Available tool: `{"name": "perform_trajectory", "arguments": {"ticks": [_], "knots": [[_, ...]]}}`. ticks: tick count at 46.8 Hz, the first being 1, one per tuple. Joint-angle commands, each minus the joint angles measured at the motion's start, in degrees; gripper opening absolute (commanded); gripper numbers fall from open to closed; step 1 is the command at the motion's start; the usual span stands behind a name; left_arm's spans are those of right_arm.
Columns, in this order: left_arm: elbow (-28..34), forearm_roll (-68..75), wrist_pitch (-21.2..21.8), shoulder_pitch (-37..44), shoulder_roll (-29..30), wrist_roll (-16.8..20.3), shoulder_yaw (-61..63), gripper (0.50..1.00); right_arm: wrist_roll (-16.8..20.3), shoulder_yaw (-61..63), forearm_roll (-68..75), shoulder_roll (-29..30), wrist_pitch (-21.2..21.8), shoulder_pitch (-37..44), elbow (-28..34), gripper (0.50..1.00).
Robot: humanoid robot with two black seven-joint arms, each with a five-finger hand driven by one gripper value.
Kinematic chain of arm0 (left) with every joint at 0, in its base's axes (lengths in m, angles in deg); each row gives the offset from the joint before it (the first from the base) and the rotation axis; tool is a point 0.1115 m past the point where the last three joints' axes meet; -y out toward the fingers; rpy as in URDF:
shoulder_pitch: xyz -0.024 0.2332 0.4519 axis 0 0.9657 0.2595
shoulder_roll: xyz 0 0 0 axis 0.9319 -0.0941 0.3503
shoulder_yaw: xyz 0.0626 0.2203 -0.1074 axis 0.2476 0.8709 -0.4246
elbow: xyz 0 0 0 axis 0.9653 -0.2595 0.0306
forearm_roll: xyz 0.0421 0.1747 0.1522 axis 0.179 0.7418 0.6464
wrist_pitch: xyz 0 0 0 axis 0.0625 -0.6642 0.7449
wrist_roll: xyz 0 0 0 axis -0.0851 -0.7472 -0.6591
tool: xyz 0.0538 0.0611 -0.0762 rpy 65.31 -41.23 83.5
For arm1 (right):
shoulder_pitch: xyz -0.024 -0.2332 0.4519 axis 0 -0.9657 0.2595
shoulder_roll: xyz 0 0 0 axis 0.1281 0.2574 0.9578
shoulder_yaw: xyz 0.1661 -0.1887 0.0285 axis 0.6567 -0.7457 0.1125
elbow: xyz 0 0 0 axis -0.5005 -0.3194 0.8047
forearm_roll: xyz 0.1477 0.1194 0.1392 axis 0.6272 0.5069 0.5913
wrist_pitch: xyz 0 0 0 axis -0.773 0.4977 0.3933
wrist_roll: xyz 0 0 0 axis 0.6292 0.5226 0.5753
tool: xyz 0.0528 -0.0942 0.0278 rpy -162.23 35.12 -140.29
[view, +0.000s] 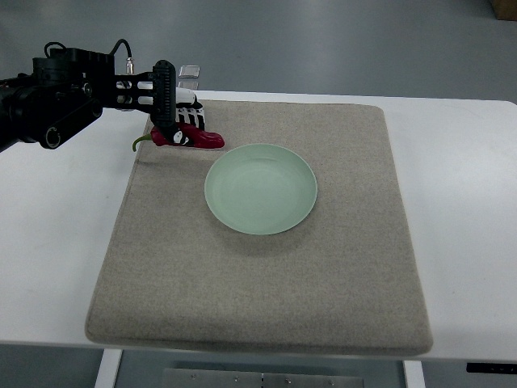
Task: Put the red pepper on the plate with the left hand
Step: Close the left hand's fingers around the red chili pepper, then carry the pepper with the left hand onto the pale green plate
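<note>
The left hand sits at the far left corner of the grey mat, its fingers closed over the red pepper, which is held low over the mat just beyond the rim of the pale green plate; the green stem pokes out to the left. To do this well, lift clear of the mat first (the plate's rim is close); carry it over the plate's middle; let go low, so it does not roll off onto the worktop.
</note>
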Motion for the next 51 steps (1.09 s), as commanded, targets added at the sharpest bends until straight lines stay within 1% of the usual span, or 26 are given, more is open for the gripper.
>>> {"name": "perform_trajectory", "arguments": {"ticks": [1,7,18,25,49,51], "knots": [[-0.92,-0.03,1.21,-0.29,-0.26,0.07,-1.13,0.500,0.00,0.00,0.00,0.00,0.00,0.00,0.05,0.932],[-3.99,0.06,0.95,-1.70,-0.44,0.07,-1.04,0.500,0.00,0.00,0.00,0.00,0.00,0.00,-0.04,0.932],[-12.52,0.06,0.69,-1.70,-0.26,0.07,-1.13,0.500,0.00,0.00,0.00,0.00,0.00,0.00,-0.04,0.932],[-16.21,0.14,0.69,-1.61,-0.53,0.07,-1.13,0.500,0.00,0.00,0.00,0.00,0.00,0.00,-0.04,0.932],[-17.80,0.23,0.51,-1.09,-2.37,0.07,-1.13,0.500,0.00,0.00,0.00,0.00,0.00,0.00,0.05,0.932],[-17.80,0.23,0.51,-1.09,-2.64,0.07,-1.13,0.514,0.00,0.00,0.00,0.00,0.00,0.00,-0.04,0.932]]}}
